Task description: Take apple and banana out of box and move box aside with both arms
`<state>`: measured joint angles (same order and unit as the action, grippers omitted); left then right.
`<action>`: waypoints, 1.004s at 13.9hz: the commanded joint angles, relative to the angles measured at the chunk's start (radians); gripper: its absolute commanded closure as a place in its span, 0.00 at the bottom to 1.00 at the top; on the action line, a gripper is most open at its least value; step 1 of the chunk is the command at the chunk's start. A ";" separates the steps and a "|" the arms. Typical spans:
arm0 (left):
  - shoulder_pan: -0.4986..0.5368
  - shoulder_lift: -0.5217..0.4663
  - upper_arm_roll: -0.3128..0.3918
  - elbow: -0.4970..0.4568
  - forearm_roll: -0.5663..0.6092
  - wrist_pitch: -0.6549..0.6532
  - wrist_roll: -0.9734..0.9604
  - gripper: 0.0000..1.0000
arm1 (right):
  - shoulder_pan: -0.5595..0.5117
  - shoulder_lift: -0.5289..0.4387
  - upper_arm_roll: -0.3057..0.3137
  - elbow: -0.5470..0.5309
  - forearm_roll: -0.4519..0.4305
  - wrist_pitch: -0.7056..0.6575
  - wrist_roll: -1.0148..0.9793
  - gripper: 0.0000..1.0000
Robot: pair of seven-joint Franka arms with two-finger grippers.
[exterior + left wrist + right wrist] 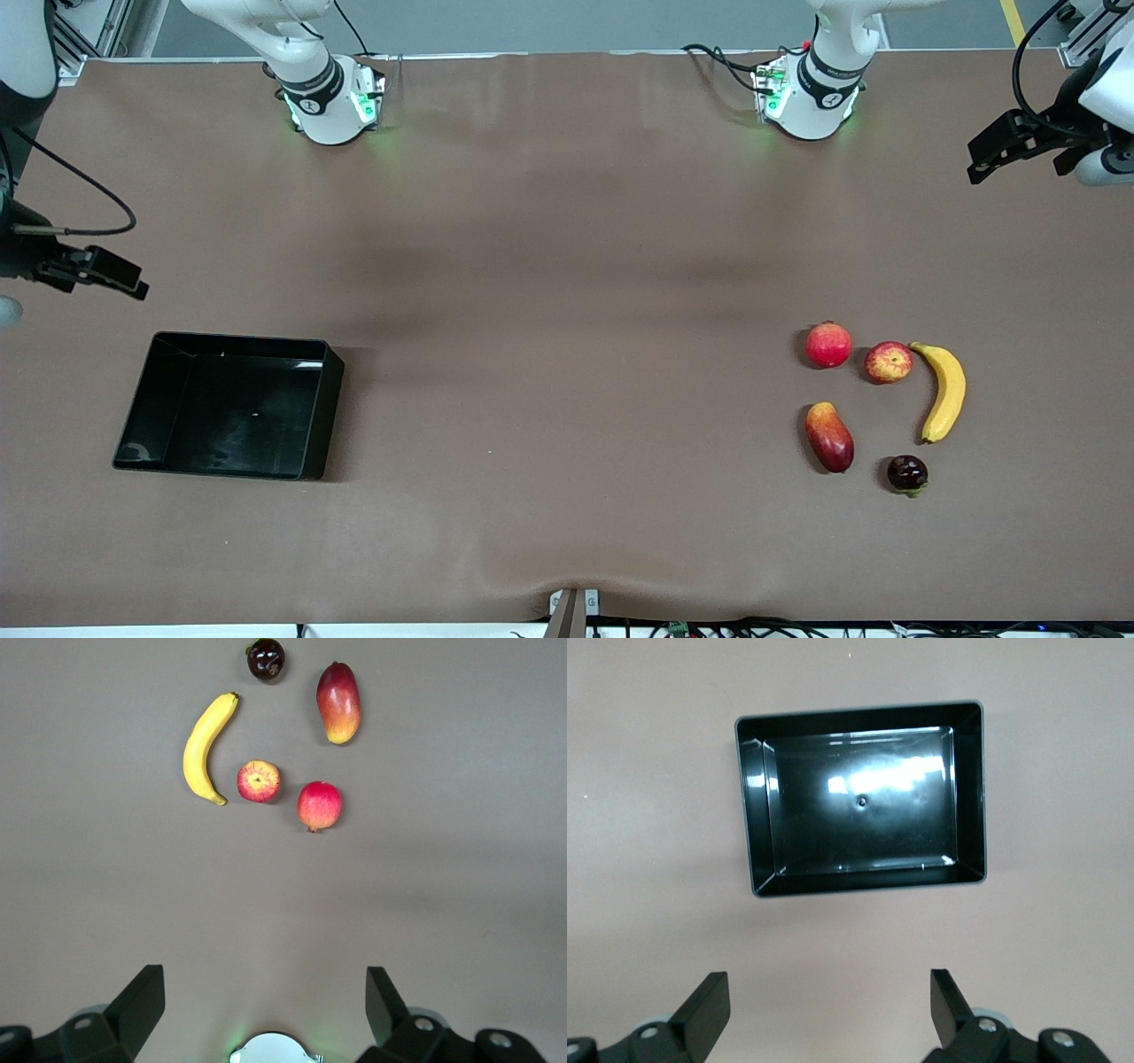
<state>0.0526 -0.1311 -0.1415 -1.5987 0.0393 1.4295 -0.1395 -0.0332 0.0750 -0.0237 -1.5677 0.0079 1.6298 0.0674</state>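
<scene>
The yellow banana point(944, 392) and the red-and-yellow apple point(889, 361) lie side by side toward the left arm's end of the table. The left wrist view shows the same banana point(204, 749) and apple point(259, 780). The black box point(230, 408) sits empty toward the right arm's end, and fills the middle of the right wrist view as the box point(859, 797). My left gripper point(982, 159) hangs open, up in the air over the table edge at its own end, with nothing between its fingers point(142, 1001). My right gripper point(128, 276) is open too, over bare table just beside the box.
A plain red round fruit point(828, 345) lies beside the apple. An oblong red-orange mango point(829, 436) and a small dark fruit point(907, 473) lie nearer the front camera than the apple and banana. Bare brown table lies between box and fruits.
</scene>
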 commanded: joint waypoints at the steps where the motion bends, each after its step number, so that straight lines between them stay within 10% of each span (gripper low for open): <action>1: 0.001 -0.018 0.002 0.002 -0.016 -0.017 0.014 0.00 | -0.033 -0.081 0.031 -0.046 0.012 -0.054 0.006 0.00; 14: 0.000 0.001 0.002 0.036 -0.007 -0.017 -0.008 0.00 | -0.045 -0.119 0.021 -0.002 0.090 -0.186 -0.011 0.00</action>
<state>0.0526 -0.1341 -0.1414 -1.5844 0.0393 1.4291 -0.1416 -0.0527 -0.0415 -0.0155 -1.5792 0.0767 1.4602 0.0667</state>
